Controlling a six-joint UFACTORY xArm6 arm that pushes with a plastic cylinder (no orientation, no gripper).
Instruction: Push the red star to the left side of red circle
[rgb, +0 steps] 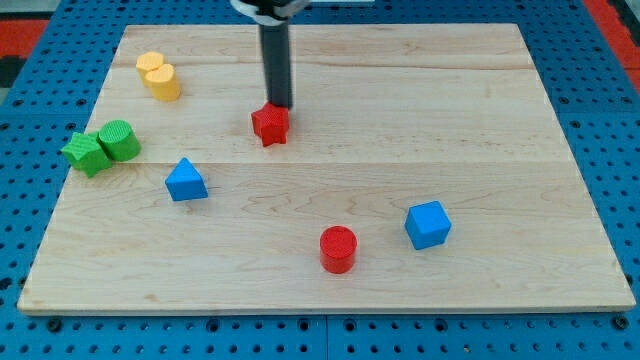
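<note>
Your tip (280, 106) sat at upper edge of red star (270, 125), touching or nearly so; plain rod, nothing on it to spread or pinch. Red star lay on wooden board (480, 120), upper centre. Red circle (338, 249) stood well apart, toward view's bottom and slightly right. You had blue triangle (186, 181) left of star, blue cube (428, 224) right of circle. Green star (85, 153) touched green cylinder (119, 140) at left edge. Yellow block (158, 76), two-lobed, sat at upper left.

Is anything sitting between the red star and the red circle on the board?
No. In the camera view, only bare wood lies between the red star and the red circle. My tip touches the star's upper edge.
</note>
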